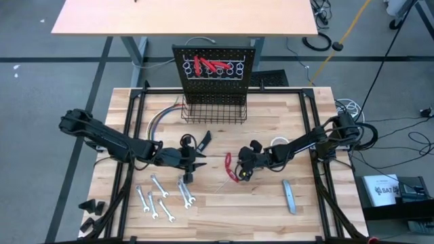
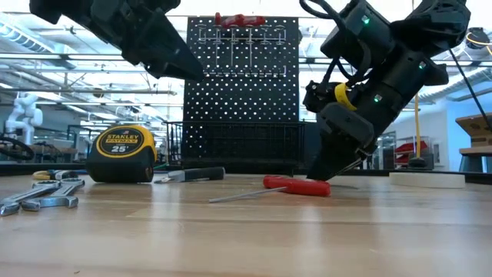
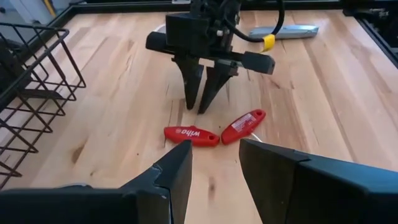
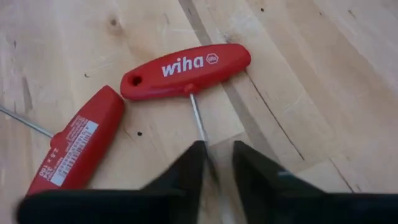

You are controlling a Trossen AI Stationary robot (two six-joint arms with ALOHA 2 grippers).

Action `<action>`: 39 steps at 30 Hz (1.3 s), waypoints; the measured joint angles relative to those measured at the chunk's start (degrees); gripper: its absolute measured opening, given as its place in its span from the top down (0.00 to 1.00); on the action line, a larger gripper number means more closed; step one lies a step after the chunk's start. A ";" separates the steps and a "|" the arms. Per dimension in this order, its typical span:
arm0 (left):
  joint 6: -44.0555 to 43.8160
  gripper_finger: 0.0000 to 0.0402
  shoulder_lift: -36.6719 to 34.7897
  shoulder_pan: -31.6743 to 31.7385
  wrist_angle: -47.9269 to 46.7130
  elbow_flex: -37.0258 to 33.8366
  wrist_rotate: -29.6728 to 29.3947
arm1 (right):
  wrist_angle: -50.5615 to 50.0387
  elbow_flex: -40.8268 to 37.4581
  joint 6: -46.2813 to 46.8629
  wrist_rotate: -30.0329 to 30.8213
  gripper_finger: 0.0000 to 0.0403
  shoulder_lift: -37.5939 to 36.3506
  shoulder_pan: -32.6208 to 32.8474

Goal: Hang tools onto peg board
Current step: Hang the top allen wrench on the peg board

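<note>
Two red T-handle keys lie flat on the table's middle: one marked wiha (image 4: 186, 68) (image 3: 191, 135), the other (image 4: 74, 149) (image 3: 244, 126) beside it. My right gripper (image 4: 217, 165) (image 1: 239, 173) slants down onto the table by them, its fingers a narrow gap apart on either side of the wiha key's shaft. My left gripper (image 3: 214, 168) (image 1: 195, 164) hangs open above the table, left of the keys, pointing at them with nothing between its fingers. The peg board (image 1: 215, 64) stands at the far edge, with red tools (image 1: 210, 66) in its ring holders. My right gripper's fingers (image 4: 186, 171) come slanting down from the table's right side. They stand on either side of the wiha key's thin shaft (image 4: 200, 127), a little way from its handle and in line with it. I cannot tell whether they touch it. The key lies flat on the wood.
Several silver wrenches (image 1: 163, 196) lie near the front left. A grey bar (image 1: 289, 196) lies front right. A yellow tape measure (image 2: 123, 154) and a black-handled knife (image 2: 192, 175) sit near the left arm. A black wire basket (image 1: 213, 112) stands at the board's foot.
</note>
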 joint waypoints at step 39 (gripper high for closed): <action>11.87 0.65 9.32 4.56 44.10 -1.87 3.05 | -3.70 -0.37 -31.86 5.30 1.00 -42.00 8.55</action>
